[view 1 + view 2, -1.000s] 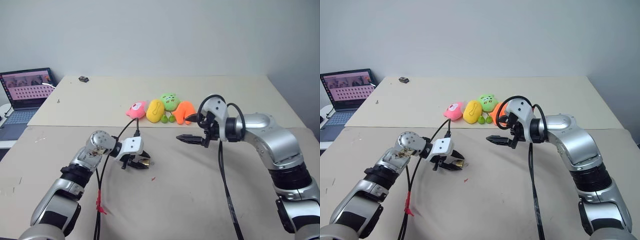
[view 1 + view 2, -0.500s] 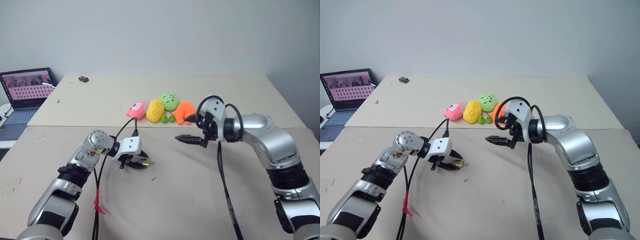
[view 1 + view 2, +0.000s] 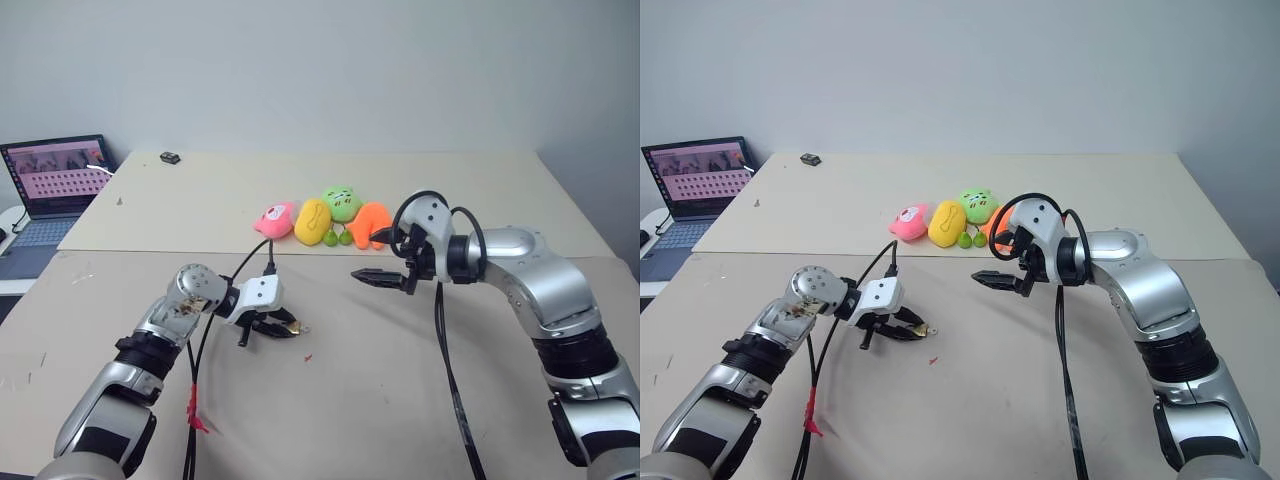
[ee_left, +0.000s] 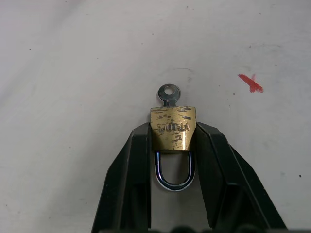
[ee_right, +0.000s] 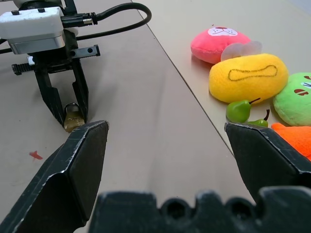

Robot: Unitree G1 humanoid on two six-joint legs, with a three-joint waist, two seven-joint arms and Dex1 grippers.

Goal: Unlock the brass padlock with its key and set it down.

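The brass padlock (image 4: 173,128) sits clamped between the two black fingers (image 4: 131,179) of my left gripper (image 3: 285,325), low over the tan table (image 3: 400,400). Its silvery shackle (image 4: 174,180) points back toward the wrist. The key (image 4: 168,92) sticks out of the padlock's far end, ring end outward. I cannot tell whether the padlock touches the tabletop. My right gripper (image 3: 366,256) hangs open and empty to the right of the padlock, well apart from it and pointing toward it. In the right wrist view the padlock (image 5: 73,119) shows between the left gripper's fingers.
Pink (image 3: 272,219), yellow (image 3: 311,220), green (image 3: 341,203) and orange (image 3: 368,224) plush toys lie in a row beyond the grippers, with small green toy pears (image 3: 330,238) in front. A laptop (image 3: 55,180) stands far left. A red mark (image 4: 250,83) is on the table near the padlock.
The left gripper's fingers have closed in on the padlock. Both arms stayed where they were, and the right gripper stayed open.
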